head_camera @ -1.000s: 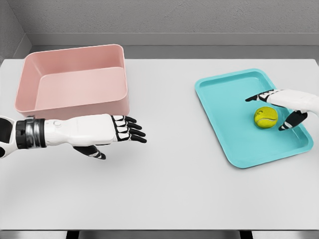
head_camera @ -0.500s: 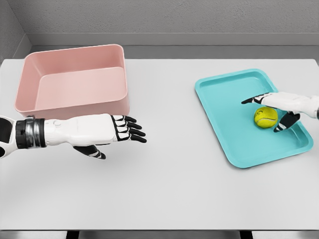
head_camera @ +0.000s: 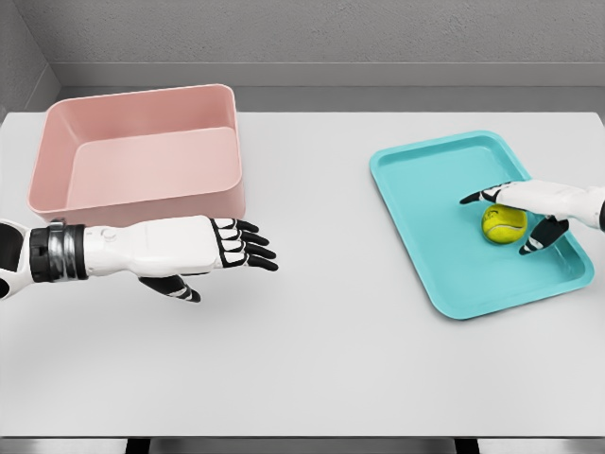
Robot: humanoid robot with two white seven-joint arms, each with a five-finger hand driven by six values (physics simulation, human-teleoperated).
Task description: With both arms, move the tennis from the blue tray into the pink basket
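Note:
A yellow-green tennis ball lies in the blue tray on the right side of the table. My right hand reaches in from the right edge and hovers right over the ball, fingers spread around it without closing: index finger past its far side, thumb at its near right. My left hand hangs over the table's left middle, just in front of the pink basket, with fingers open and holding nothing. The basket holds nothing.
A white table carries the basket at the back left and the tray at the right. A grey wall runs behind the table's far edge.
My right hand has lowered slightly and closed in over the ball, thumb drawing nearer to it. The ball and the left arm have stayed put.

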